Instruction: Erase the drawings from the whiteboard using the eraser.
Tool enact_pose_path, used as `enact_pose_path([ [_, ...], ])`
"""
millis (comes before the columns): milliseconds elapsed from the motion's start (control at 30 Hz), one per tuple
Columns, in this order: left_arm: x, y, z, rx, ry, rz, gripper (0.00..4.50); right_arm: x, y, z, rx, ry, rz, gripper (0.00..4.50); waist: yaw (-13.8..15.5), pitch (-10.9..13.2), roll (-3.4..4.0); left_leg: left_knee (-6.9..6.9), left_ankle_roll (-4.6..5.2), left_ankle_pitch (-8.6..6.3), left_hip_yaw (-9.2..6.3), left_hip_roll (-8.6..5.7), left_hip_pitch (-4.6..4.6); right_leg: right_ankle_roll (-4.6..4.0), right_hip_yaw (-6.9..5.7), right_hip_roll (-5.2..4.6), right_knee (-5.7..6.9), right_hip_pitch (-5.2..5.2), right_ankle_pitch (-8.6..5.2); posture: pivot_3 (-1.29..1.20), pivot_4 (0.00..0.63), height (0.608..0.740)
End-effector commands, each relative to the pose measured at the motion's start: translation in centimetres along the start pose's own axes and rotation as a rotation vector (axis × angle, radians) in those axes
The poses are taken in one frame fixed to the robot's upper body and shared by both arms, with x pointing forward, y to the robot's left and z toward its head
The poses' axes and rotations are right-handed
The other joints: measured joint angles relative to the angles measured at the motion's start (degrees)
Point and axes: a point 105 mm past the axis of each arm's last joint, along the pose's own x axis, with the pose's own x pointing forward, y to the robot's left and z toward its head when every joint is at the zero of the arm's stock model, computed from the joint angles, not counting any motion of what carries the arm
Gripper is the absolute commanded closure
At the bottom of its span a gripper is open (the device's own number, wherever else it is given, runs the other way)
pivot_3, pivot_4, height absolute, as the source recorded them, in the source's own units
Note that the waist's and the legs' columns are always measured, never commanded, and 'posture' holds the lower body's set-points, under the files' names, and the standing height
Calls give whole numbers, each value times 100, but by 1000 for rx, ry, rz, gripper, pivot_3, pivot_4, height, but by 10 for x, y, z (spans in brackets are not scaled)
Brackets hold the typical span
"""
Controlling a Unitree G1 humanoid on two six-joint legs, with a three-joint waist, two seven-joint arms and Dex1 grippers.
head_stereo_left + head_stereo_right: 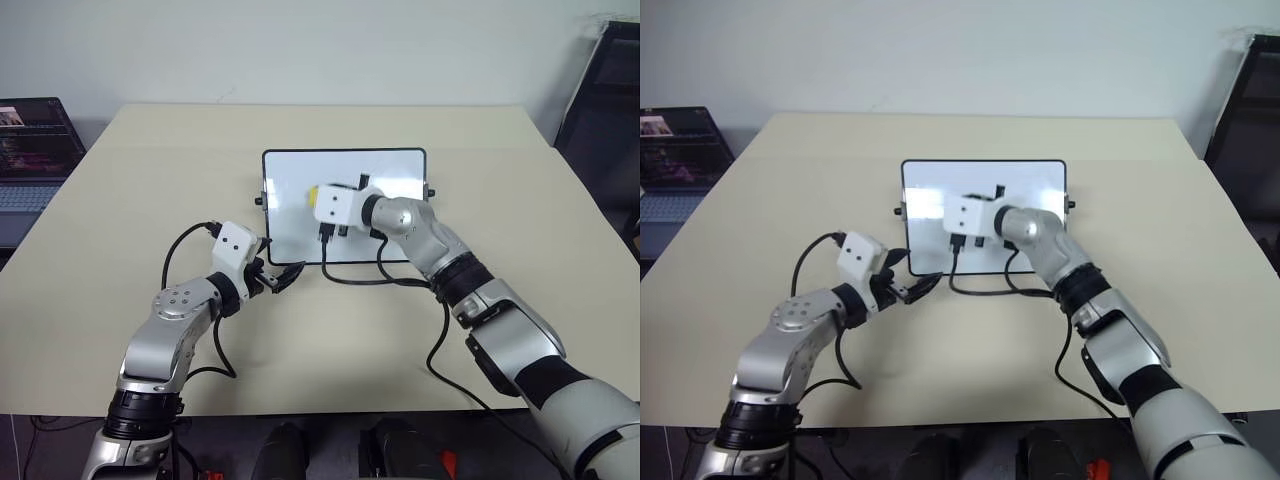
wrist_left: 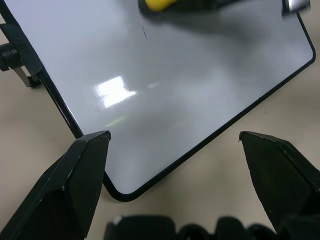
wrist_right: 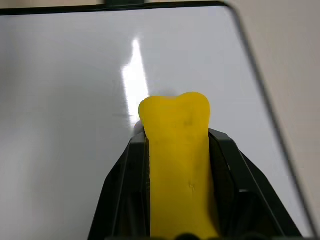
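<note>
Head views
- Whiteboard [image 1: 344, 205]: flat on the beige counter [image 1: 120, 200], near its middle; long axis runs left to right, black frame, small black knobs on both short edges.
- Eraser [image 1: 312, 193]: a yellow tip showing just past the right arm's white wrist block, over the board's left half.
- Right gripper [image 1: 940, 207]: reaches in from the right, pointing toward the robot's left across the board (its fingers sit behind the wrist block here).
- Left gripper [image 1: 280, 277]: at the board's near left corner, low over the counter, its black fingers spread apart with nothing between them.
- Side items: a laptop [image 1: 30, 160] off the counter's left edge; a dark screen [image 1: 610, 90] at the far right.

Left wrist view
- Board: the near rounded corner lies between the two wide-set fingers [image 2: 75, 185], neither touching it; one side knob shows at the edge.
- Drawings [image 2: 145, 35]: one short thin dark tick remains on the glossy white (the head views are too coarse to show it).
- Eraser: a yellow edge just beyond that tick.

Right wrist view
- Eraser [image 3: 177, 160]: a yellow block clamped between the black fingers [image 3: 122, 195], long axis in line with them, its notched end sticking out over the white surface.
- Board: a rounded corner and one straight edge, with bare counter beyond.
</note>
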Motion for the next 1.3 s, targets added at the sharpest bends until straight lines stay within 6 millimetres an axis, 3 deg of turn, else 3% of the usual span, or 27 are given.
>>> enact_pose_path([
  [33, 1, -7, 18, 35, -50, -11, 0, 5, 3, 15, 27, -50, 23, 3304, -2, 0, 0, -1, 0, 0, 0, 0, -1, 0, 0, 0, 0, -1, 0, 0, 150, 740],
  [133, 1, -8, 21, 36, -52, -13, 0, 8, 23, 22, 64, -69, 138, 3304, -7, 0, 0, -1, 0, 0, 3, 1, -5, 0, 2, 0, 0, -6, 0, 0, 150, 740],
  [300, 1, -8, 24, 37, -52, -11, 0, 5, 40, 10, 111, -8, 251, 3304, -3, 0, 0, 0, 0, 0, 1, 0, -5, 0, 1, 0, 1, -5, 0, 0, 150, 740],
  [400, 1, -8, 25, 37, -52, -11, 0, 6, 31, 9, 111, -3, 198, 3304, -4, 0, 0, 1, 0, 0, -1, 0, -3, 0, -1, 0, 2, -4, 0, 0, 150, 740],
  [533, 2, -9, 26, 36, -53, -14, 0, 9, 5, 9, 104, -8, 47, 3304, -4, 1, 0, 2, -1, 1, -1, 0, -3, 0, -1, 0, 6, -5, 0, 0, 150, 740],
  [667, 2, -9, 27, 36, -55, -17, 0, 9, 3, 8, 108, -6, 29, 3304, -4, 0, 0, 3, -1, 0, -1, -1, -3, 0, 0, 0, 7, -5, 0, 0, 150, 740],
  [933, 2, -11, 29, 34, -60, -18, 0, 0, 45, -12, 127, 68, 253, 3304, -4, 0, 0, 1, 0, 0, 0, 0, -1, 0, 0, 0, 4, -2, 0, 0, 150, 740],
  [1033, 2, -10, 29, 33, -60, -17, 0, -4, 51, -10, 96, 65, 297, 3304, -4, 0, 1, 2, 0, 1, -1, -1, 3, 0, -1, 0, 6, 2, 0, 0, 150, 740],
  [1200, 4, -12, 29, 31, -61, -23, 0, 0, 33, -1, 81, 25, 199, 3304, -5, 1, 1, 4, -1, 1, -2, -1, 6, 0, -2, 0, 10, 4, 0, 0, 150, 740],
  [1300, 4, -12, 30, 31, -65, -25, 0, -3, 15, 8, 173, -33, 102, 3304, -4, 1, 0, 4, -1, 1, -3, -1, 4, 0, -2, 0, 10, 3, 0, 0, 150, 740],
])
